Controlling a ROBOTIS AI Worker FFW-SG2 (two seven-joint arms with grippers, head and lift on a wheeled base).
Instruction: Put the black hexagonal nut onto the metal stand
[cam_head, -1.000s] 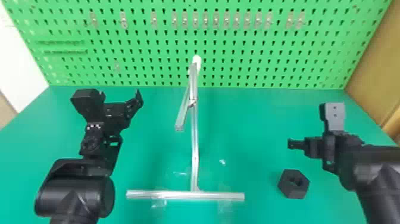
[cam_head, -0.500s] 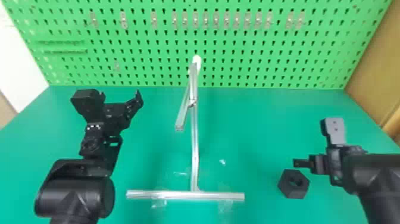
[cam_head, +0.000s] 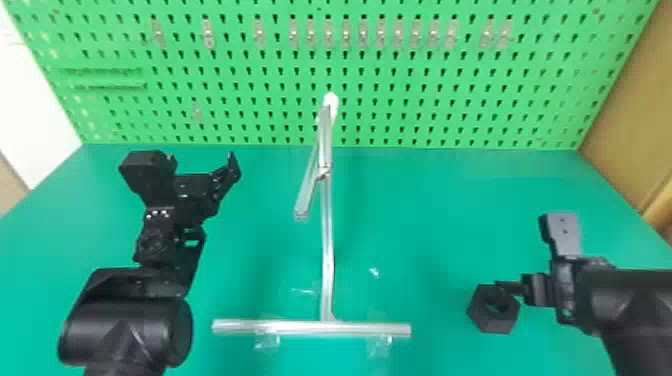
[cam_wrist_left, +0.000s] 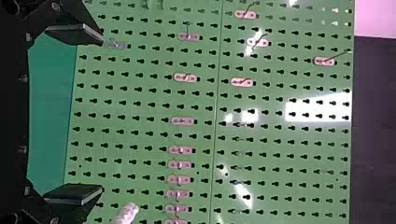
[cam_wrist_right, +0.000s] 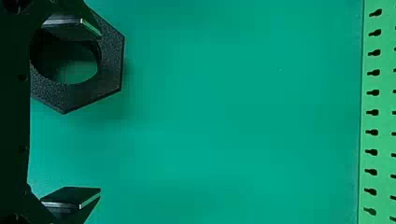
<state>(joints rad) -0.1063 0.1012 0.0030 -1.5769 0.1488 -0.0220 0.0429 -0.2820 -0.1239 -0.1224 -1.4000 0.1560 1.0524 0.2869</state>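
Observation:
The black hexagonal nut (cam_head: 494, 310) lies on the table at the right, its hole facing up. My right gripper (cam_head: 532, 260) is open by it, one finger reaching over the nut's hole. In the right wrist view my right gripper (cam_wrist_right: 98, 114) has its fingers wide apart, one overlapping the nut (cam_wrist_right: 109, 70), the other over bare table. The metal stand (cam_head: 327, 260) stands mid-table, with a slanted arm and a white tip (cam_head: 330, 102) at its top. Left of the stand my left gripper (cam_head: 202, 160) is parked open; in the left wrist view the left gripper (cam_wrist_left: 100, 114) has nothing between its fingers.
The stand's crossbar (cam_head: 310, 328) lies along the near side of the green table (cam_head: 450, 200), with clear tape by it. A green pegboard (cam_head: 400, 65) with small metal hooks rises behind. A brown panel (cam_head: 627, 115) borders the right.
My right gripper has come nearer the robot, and its inner finger has gone from beyond the nut to over it. The left arm, nut and stand have kept still.

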